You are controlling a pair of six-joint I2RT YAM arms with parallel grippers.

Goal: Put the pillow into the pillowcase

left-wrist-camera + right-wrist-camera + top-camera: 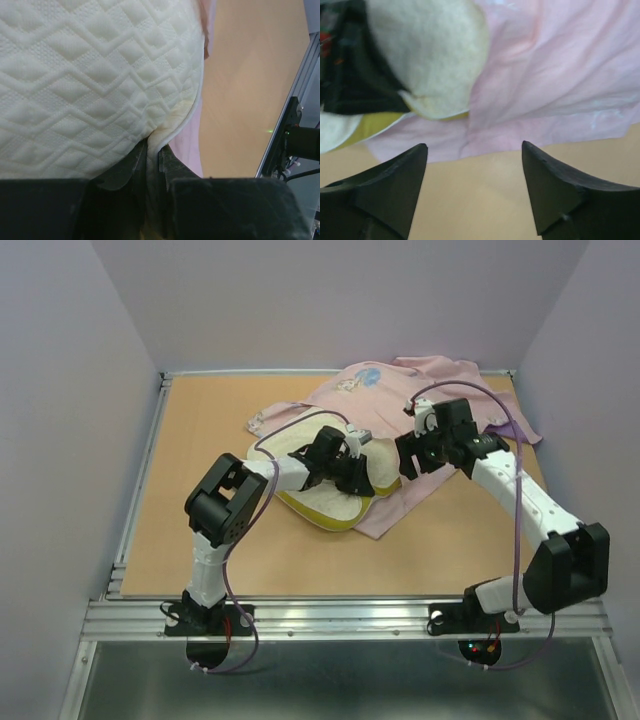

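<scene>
**Overhead view.** You have one pillow [330, 505] and one pillowcase [440, 390] on the counter [200, 530], worked by two arms. The cream pillow lies at mid-counter, set at an angle, with its single yellow side band [310, 518] turned towards the arm bases. Its right part rests on top of the pink pillowcase, which spreads towards the far right corner and carries pale printed pictures [360, 380]. You cannot tell from here whether the pillow's far end sits inside the case. The left gripper [362, 478] and the right gripper [405, 465] stand near each other at the pillow's right edge.

**Left wrist view.** Your left gripper [151, 160] has its jaws closed on a pinched fold at the edge of the pillow [90, 85], whose quilted diamond surface bulges above them. One strip of pink pillowcase [192, 145] shows beside the pillow, then bare counter [245, 85].

**Right wrist view.** Your right gripper [475, 185] has its jaws spread wide and holds nothing. Its two fingertips [400, 175] frame bare counter [480, 167] just beside the hem of the pillowcase [560, 75]. At upper left you see one corner of the pillow [430, 55], a sliver of the yellow side band [375, 125], and the left gripper [355, 70] clamped there.
</scene>
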